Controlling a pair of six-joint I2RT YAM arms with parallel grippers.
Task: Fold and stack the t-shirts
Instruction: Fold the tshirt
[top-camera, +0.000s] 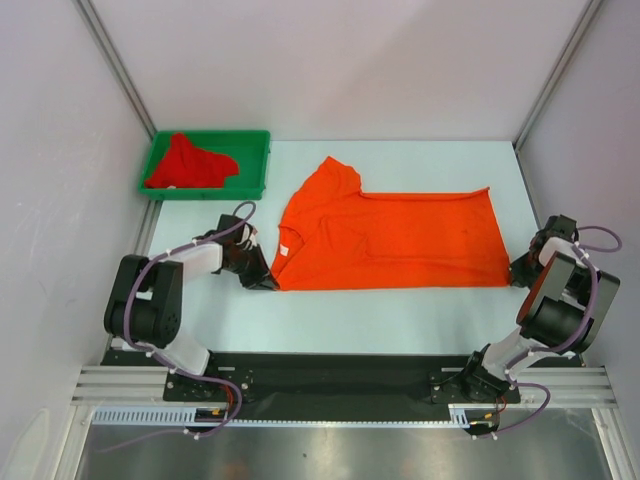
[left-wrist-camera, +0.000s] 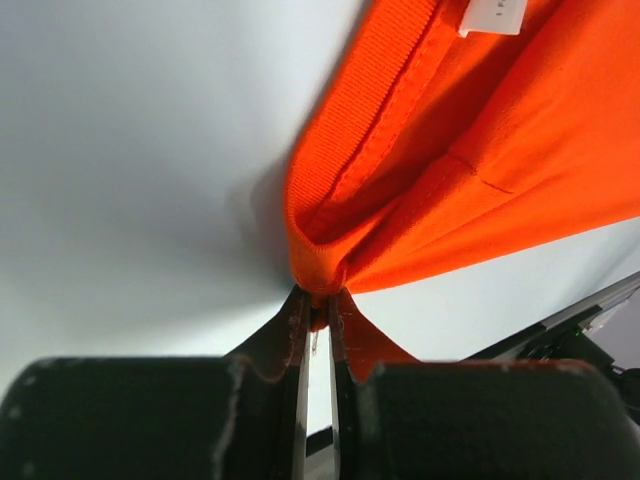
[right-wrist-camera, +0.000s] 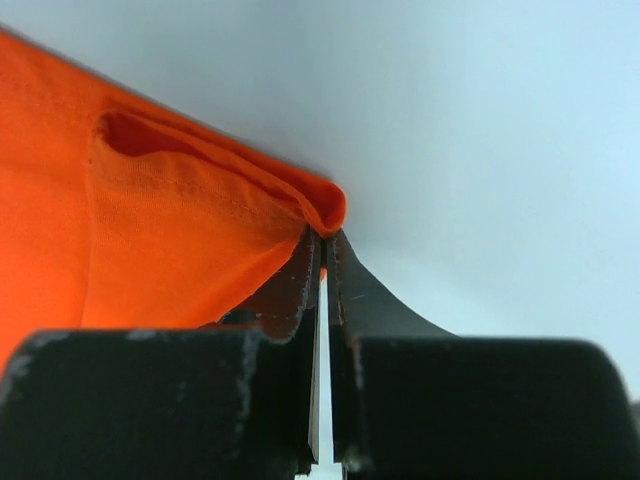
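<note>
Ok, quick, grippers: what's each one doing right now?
Left gripper: closed, pinching the orange t-shirt near its collar.
Right gripper: closed, pinching a hem corner of the same shirt.

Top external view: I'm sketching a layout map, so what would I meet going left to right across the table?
The green tray holding the red t-shirt → left gripper → orange t-shirt folded in half lengthwise → right gripper. Both grippers pinch the orange t-shirt at its near corners.
</note>
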